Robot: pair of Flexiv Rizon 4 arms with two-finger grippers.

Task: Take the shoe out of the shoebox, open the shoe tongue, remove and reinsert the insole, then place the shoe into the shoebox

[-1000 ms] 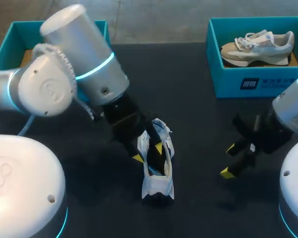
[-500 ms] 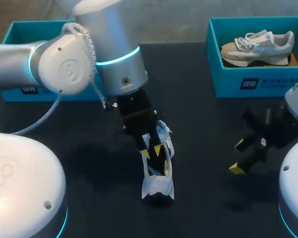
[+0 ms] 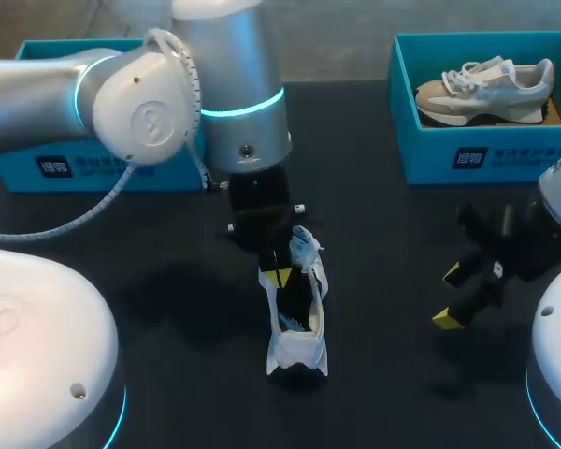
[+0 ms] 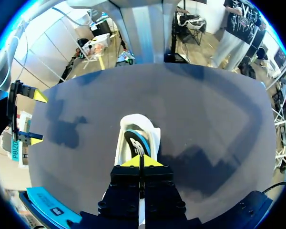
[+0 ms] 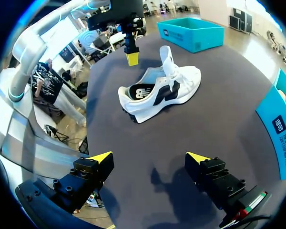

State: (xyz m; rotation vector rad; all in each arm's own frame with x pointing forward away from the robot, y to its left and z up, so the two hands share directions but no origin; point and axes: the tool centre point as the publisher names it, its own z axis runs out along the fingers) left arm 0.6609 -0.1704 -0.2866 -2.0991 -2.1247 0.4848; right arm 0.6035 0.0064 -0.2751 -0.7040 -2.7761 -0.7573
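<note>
A white and black shoe (image 3: 297, 323) lies on the dark table, its tongue (image 5: 167, 58) standing up and its insole (image 5: 139, 91) showing in the opening. My left gripper (image 3: 279, 277) hangs just above the shoe's opening with its yellow tips pressed together and nothing between them. The left wrist view has the same gripper (image 4: 141, 161) shut over the shoe (image 4: 133, 136). To the shoe's right, my right gripper (image 3: 449, 296) stands open and empty. In its own view, the right gripper (image 5: 149, 160) is well short of the shoe (image 5: 159, 93).
A teal shoebox (image 3: 477, 154) at the back right holds a beige shoe (image 3: 486, 86). A second teal box (image 3: 47, 166) stands at the back left, partly behind my left arm. Bare dark table lies between the shoe and the right gripper.
My left arm has swung right to stand over the shoe, and its fingers have closed from apart to shut. The right gripper has shifted slightly right and stays open.
</note>
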